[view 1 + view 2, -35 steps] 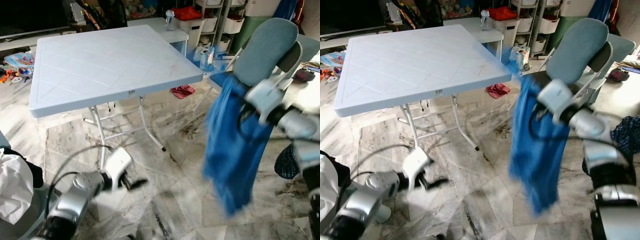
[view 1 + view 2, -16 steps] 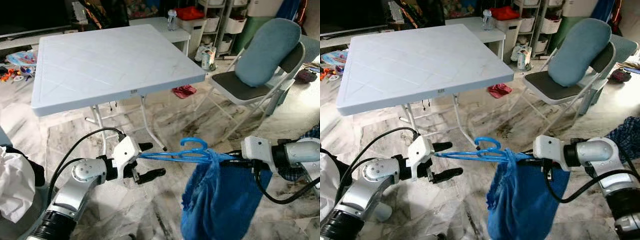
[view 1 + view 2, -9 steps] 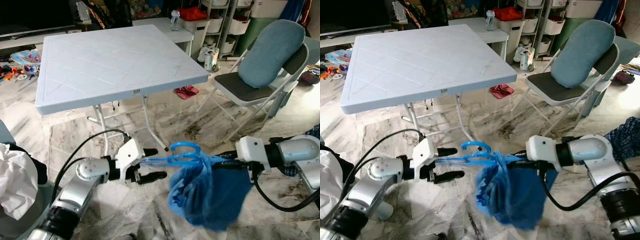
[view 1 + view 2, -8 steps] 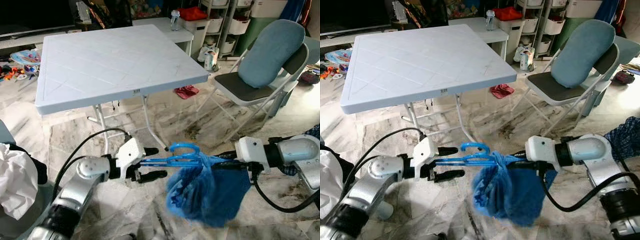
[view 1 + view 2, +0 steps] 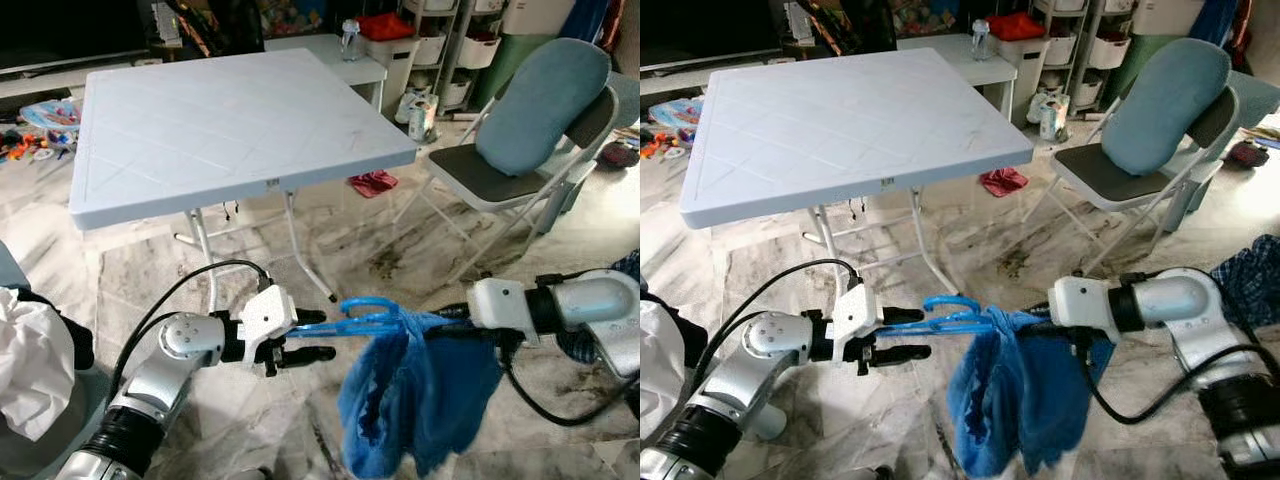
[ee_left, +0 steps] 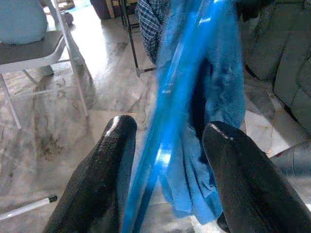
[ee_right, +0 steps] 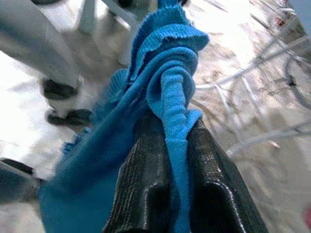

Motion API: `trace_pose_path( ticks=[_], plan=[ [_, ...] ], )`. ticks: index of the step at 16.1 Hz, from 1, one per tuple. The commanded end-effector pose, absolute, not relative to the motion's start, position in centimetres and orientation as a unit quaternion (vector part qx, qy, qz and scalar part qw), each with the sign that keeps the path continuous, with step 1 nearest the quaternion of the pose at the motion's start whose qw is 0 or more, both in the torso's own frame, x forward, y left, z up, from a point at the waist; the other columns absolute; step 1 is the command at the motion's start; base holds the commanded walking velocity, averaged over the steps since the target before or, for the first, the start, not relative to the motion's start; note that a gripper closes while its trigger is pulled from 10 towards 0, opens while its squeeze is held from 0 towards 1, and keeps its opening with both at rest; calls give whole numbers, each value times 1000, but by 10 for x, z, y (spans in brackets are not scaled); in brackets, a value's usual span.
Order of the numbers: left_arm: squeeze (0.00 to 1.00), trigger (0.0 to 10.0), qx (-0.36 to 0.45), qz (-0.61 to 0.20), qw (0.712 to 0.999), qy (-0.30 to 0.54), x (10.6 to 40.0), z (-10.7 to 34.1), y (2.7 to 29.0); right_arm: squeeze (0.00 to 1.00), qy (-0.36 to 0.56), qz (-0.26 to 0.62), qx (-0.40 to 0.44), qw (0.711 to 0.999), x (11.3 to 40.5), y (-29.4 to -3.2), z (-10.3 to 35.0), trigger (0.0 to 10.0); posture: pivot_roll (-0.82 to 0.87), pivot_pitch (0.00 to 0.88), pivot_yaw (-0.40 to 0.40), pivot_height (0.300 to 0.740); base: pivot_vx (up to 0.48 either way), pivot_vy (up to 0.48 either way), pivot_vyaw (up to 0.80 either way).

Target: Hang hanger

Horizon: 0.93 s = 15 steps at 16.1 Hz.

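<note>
A blue plastic hanger (image 5: 368, 305) lies roughly level between my two grippers, low over the marble floor, hook upward. A blue garment (image 5: 415, 400) is bunched on its right half and hangs down toward the floor. My left gripper (image 5: 318, 335) is at the hanger's left end and stands open, with the hanger's arm (image 6: 163, 145) passing between its fingers (image 6: 109, 165). My right gripper (image 5: 440, 325) is shut on the bunched blue cloth (image 7: 170, 97) at the hanger's right end; the hanger arm there is hidden in the cloth.
A white folding table (image 5: 230, 120) stands just beyond the grippers. A folding chair (image 5: 480, 175) with a blue-grey cushion (image 5: 540, 105) is at the right. A red cloth (image 5: 372, 183) lies on the floor, and white laundry (image 5: 30, 360) sits at the left. Storage shelves (image 5: 430, 40) line the back.
My right arm brought the garment down from beside the chair to knee height. The left gripper came up to the hanger's left end. In the last half second the cloth dropped to hang longer.
</note>
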<state>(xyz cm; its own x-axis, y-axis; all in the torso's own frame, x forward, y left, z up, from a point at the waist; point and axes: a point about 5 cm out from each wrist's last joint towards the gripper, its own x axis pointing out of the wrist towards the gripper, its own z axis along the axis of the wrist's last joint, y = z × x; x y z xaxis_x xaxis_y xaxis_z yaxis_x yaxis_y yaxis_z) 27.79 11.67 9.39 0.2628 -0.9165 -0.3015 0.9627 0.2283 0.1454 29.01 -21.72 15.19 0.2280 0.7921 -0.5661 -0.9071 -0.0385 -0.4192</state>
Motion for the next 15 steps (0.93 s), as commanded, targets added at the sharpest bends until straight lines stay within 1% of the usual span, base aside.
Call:
trace_pose_path(
  ticks=[1,2,3,4,5,7,8,11,14,15],
  plan=[
    [1000,10000,161,-600,781,69,282,101,117,0,53,597,-394,697,298,-215,161,10000,-111,0,-16,740,0,0,0],
    [1000,10000,148,-591,790,63,283,103,116,0,38,567,-409,713,306,-213,163,10000,-107,0,-19,740,0,0,0],
    [1000,10000,146,-590,792,62,283,103,116,0,36,564,-412,715,307,-212,163,10000,-107,0,-19,740,0,0,0],
    [1000,10000,155,-576,801,48,286,105,117,0,31,555,-415,720,310,-211,163,10000,-105,0,-19,740,0,0,0],
    [1000,10000,167,-551,817,27,292,108,119,0,28,556,-417,719,311,-211,163,10000,-104,0,-20,740,0,0,0],
    [1000,10000,171,-553,815,26,294,111,120,0,28,564,-421,710,311,-211,161,10000,-104,0,-20,740,0,0,0],
    [0,10000,180,-564,806,27,292,111,120,0,31,570,-421,705,310,-212,160,10000,-101,0,-23,740,0,0,0],
    [0,10000,213,-578,787,17,293,112,120,0,41,596,-413,688,304,-216,160,10000,-106,0,-20,740,0,0,0],
    [0,10000,224,-601,766,32,289,106,120,0,47,605,-410,681,301,-220,161,10000,-111,0,-18,740,0,0,0],
    [0,5059,231,-610,757,38,287,104,121,0,52,610,-407,678,301,-221,162,10000,-111,0,-18,740,0,0,0]
  ],
)
